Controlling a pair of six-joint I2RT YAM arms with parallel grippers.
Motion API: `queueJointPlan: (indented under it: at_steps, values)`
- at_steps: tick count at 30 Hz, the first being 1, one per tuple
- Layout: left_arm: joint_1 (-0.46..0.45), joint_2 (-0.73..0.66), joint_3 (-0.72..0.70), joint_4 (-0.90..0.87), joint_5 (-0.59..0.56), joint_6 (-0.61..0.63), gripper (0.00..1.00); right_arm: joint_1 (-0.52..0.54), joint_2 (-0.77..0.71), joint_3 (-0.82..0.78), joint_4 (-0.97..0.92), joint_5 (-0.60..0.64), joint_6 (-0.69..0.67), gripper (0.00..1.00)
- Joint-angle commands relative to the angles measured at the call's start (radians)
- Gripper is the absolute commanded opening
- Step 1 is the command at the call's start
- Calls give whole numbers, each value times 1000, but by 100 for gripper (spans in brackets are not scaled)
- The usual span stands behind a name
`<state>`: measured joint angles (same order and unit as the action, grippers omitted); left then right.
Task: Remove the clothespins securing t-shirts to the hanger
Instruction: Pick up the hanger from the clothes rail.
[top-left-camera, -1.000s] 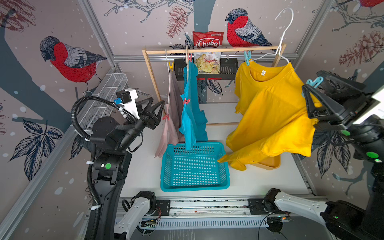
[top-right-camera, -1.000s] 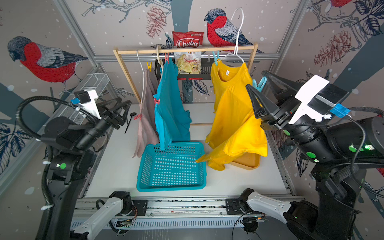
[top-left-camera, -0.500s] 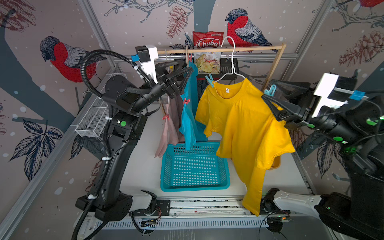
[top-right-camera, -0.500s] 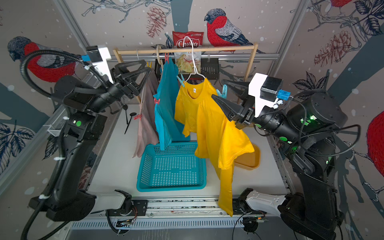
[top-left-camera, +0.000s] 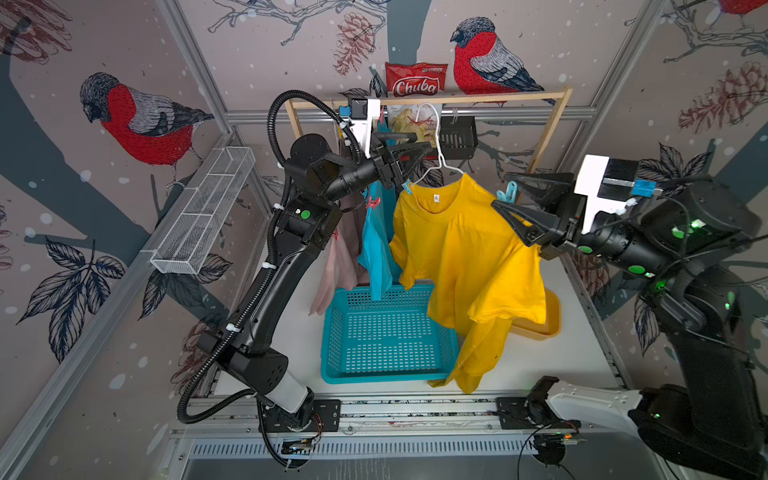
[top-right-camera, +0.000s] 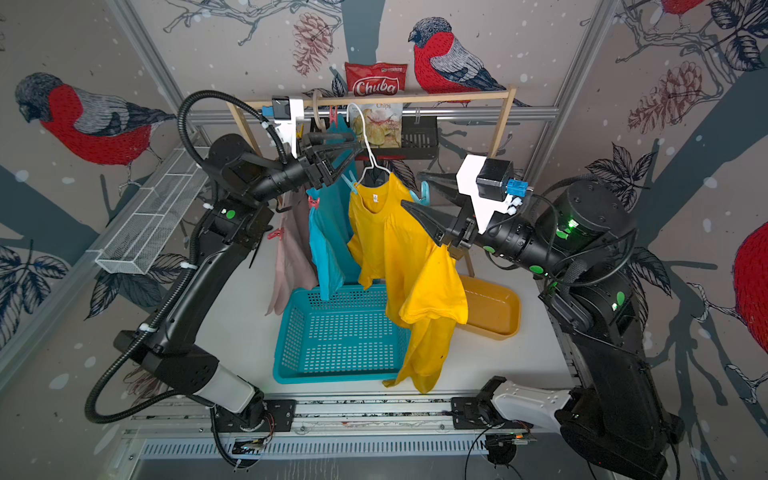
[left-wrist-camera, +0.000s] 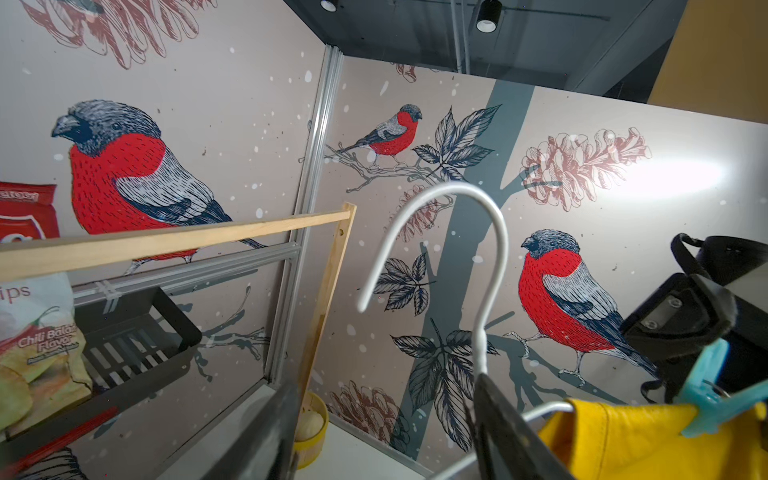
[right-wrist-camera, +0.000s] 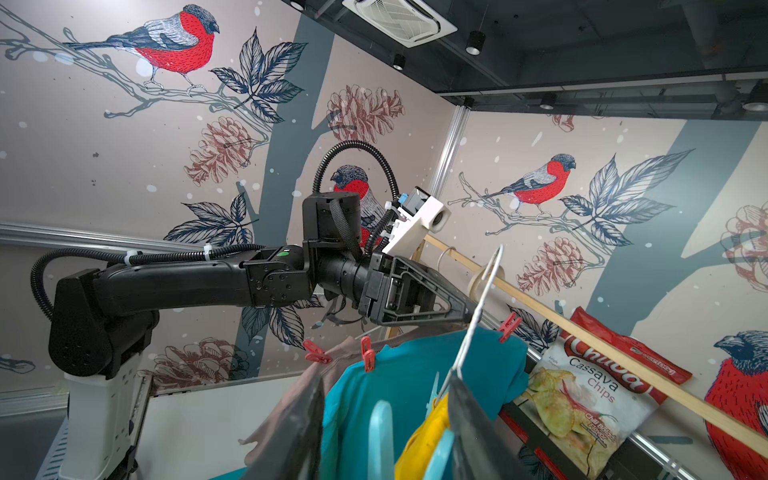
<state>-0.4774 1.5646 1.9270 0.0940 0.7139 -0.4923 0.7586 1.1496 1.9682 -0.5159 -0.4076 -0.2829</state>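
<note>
The yellow t-shirt (top-left-camera: 465, 257) hangs on a white hanger (left-wrist-camera: 480, 353) that is off the wooden rail (top-left-camera: 478, 97). My right gripper (top-left-camera: 498, 190) is shut on the light blue clothespin (right-wrist-camera: 382, 436) on one shoulder and carries the hanger. A second light blue clothespin (top-left-camera: 408, 189) sits on the other shoulder. My left gripper (top-left-camera: 424, 140) is open, with one finger beside the hanger's neck under the hook. The teal t-shirt (top-left-camera: 374, 249) and the pink t-shirt (top-left-camera: 340, 257) hang from the rail behind, with red-pink clothespins (right-wrist-camera: 368, 357) on them.
A teal basket (top-left-camera: 328, 332) stands on the table under the shirts, and a yellow tray (top-left-camera: 544, 324) lies to its right. A chips bag (top-left-camera: 415, 79) and a black basket (top-left-camera: 457, 137) hang at the back. A wire shelf (top-left-camera: 203, 212) runs along the left wall.
My right gripper has carried the yellow t-shirt and its hanger from the far right to the middle. My left arm has risen from low on the left to the hanger's neck.
</note>
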Motion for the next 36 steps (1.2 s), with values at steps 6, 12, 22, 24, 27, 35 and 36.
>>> queueJointPlan:
  at_steps: [6,12,22,24,27,35,36]
  values:
    - [-32,-14,-61,158,65,-73,66,1,-4,-27,71,30,-6,0]
    - [-89,55,9,118,35,-57,65,1,1,-34,66,32,-5,0]
    - [-113,126,55,142,33,-111,12,1,-22,-64,54,66,-7,0]
    - [-113,119,56,140,24,-106,6,1,-27,-74,56,85,-7,0]
    - [-116,109,63,123,1,-84,2,1,-31,-85,66,137,8,0]
    - [-162,112,225,-123,-200,102,0,0,-70,-124,107,269,70,85]
    - [-172,111,244,-141,-227,120,0,1,-78,-130,113,281,79,94]
